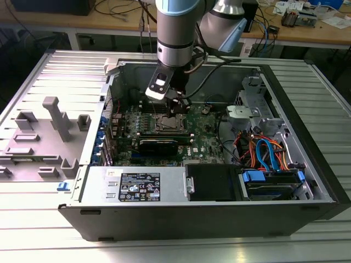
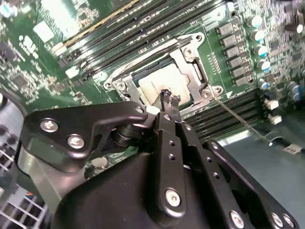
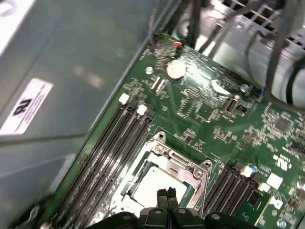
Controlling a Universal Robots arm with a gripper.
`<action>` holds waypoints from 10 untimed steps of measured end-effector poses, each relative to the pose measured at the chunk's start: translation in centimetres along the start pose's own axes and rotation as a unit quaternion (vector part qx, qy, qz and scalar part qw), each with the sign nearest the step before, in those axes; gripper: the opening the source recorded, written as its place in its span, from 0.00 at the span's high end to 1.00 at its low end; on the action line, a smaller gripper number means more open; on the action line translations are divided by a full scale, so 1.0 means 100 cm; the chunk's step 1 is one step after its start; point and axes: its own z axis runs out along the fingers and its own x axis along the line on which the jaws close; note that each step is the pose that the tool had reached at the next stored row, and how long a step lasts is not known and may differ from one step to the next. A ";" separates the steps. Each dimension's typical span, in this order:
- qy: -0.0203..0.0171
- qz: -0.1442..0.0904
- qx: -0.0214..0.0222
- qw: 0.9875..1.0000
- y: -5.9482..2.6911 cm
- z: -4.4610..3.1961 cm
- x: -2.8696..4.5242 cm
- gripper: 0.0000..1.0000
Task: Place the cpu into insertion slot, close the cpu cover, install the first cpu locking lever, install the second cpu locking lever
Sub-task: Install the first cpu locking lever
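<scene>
Pressed together and empty, the gripper (image 2: 169,98) hangs just above the cpu (image 2: 159,83), which lies seated in the insertion slot (image 2: 144,72), framed by the cpu cover (image 2: 190,62). Light, stiff and probably fragile, the chip seems best handled by its edges.

The cpu (image 2: 162,86), a small flat square chip with a pale silvery top, is seated flat in the insertion slot (image 2: 143,74), which is set into the green circuit board between two banks of long black memory slots. In the exterior view the insertion slot (image 1: 167,123) is found near the middle of the board inside the opened computer case. The cpu cover (image 2: 193,67), a thin silvery frame with a cut-out centre, is laid down flat around the chip. A thin metal locking lever (image 2: 234,113) is seen slanting away from one socket corner.
</scene>
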 end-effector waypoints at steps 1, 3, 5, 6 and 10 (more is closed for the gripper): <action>0.000 -0.017 0.000 1.000 0.0000 -0.0014 0.0000 0.89; 0.001 -0.028 0.000 1.000 0.0001 -0.0047 0.0000 0.89; 0.001 -0.048 0.000 0.999 0.0002 -0.0075 0.0001 0.89; 0.001 -0.056 0.000 0.998 0.0002 -0.0075 0.0001 0.89; 0.002 -0.096 0.001 0.995 0.0002 -0.0076 0.0001 0.89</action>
